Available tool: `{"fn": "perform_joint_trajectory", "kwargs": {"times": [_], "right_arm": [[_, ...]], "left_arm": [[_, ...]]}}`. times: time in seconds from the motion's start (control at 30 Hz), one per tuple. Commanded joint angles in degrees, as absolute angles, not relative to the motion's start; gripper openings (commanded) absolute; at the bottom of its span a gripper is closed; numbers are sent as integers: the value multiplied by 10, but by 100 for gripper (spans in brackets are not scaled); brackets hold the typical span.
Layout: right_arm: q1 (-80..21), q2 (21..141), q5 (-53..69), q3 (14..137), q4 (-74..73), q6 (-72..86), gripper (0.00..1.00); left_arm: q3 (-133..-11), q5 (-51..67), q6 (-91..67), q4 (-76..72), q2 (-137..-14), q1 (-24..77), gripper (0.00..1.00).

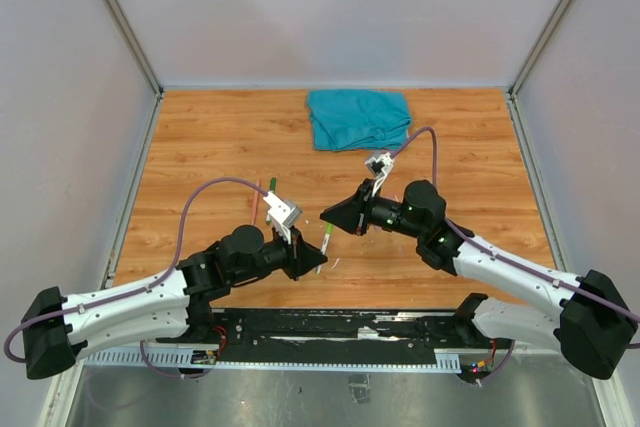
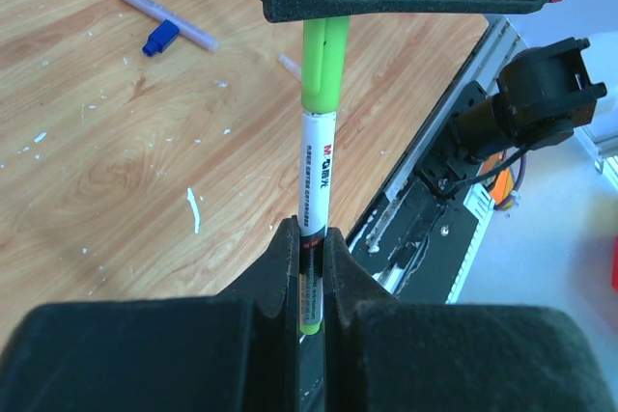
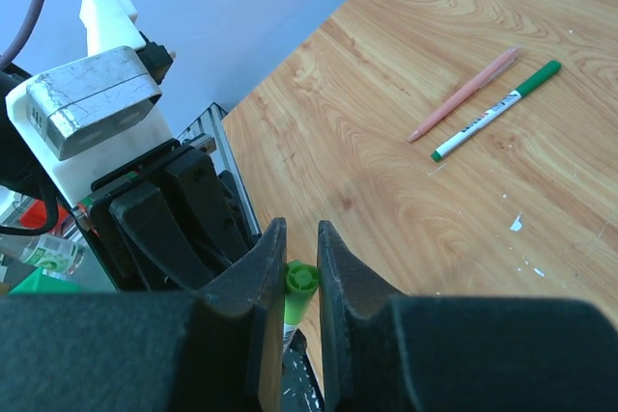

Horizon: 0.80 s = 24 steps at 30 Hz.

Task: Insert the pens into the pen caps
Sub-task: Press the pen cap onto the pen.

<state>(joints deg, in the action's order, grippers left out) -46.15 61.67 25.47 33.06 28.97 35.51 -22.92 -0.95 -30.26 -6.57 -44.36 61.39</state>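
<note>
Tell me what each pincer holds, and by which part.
The left pincer grips the green pen by its bare tail end; the right pincer pinches the green cap on its other end.

a white pen (image 2: 314, 171) with a lime cap (image 2: 325, 60) on its tip is held off the table, gripped at both ends. on the wood, a pink pen (image 3: 465, 94) and a green-capped pen (image 3: 494, 110) lie side by side. elsewhere, a blue cap (image 2: 160, 38) lies just beside a red-tipped pen (image 2: 179, 28).
</note>
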Motion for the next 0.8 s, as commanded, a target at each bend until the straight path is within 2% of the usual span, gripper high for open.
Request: {"fn": "perform_joint_trajectory", "kwargs": {"times": [0.0, 0.63, 0.77], "right_arm": [[-507, 629, 302, 293, 222, 337, 1], [-578, 649, 276, 247, 230, 331, 1], [-578, 623, 241, 273, 196, 311, 6]], "left_arm": [[-295, -55, -308, -168, -406, 610, 1], [-326, -68, -303, -168, -398, 610, 1], [-318, -77, -300, -151, -407, 610, 0]]}}
